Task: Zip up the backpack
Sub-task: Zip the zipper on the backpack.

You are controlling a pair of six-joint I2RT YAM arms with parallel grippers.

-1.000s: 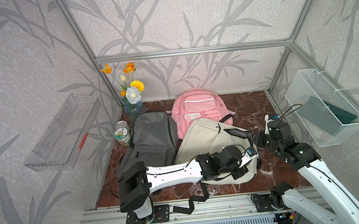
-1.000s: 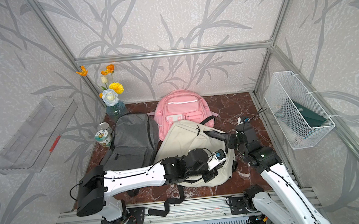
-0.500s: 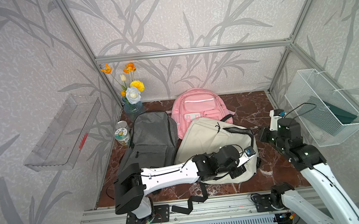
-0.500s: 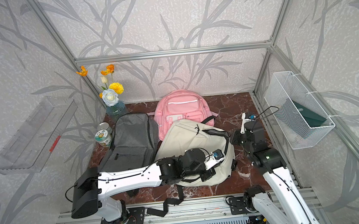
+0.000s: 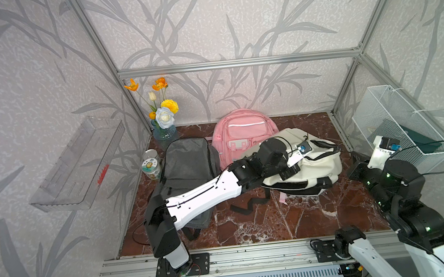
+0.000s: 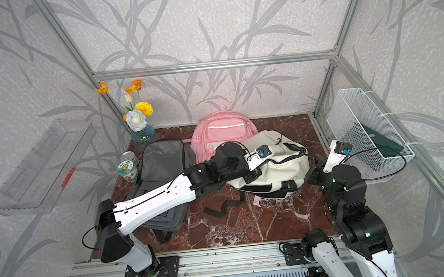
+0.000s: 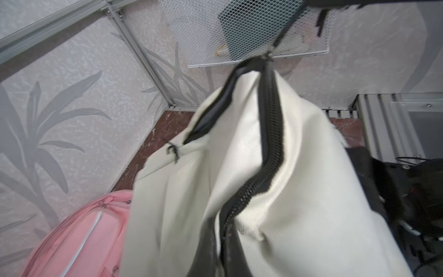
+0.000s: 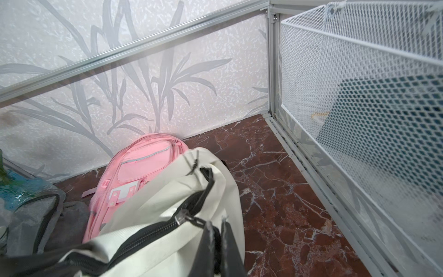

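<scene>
At centre-right of red marble counter (image 5: 251, 225): cream fabric backpack (image 5: 317, 163) lying against pink fabric backpack (image 5: 242, 131). Grip: left jaws clenched on cream fabric near zip's closed end; right jaws pinch black zip pull (image 8: 195, 220). Its toothed black zip (image 7: 271, 120) shut behind slider (image 8: 181, 216), mouth open ahead. Judgement: keep fabric taut, draw pull along track line, steady, no upward yank.

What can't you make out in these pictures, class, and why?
- Left gripper: fingertips hidden under its own wrist in both top views; its hold on the white backpack is unclear.
- Grey backpack: lower part covered by the left arm, top views.
- Dark thing in the basket: blurred behind mesh, right wrist view.
</scene>
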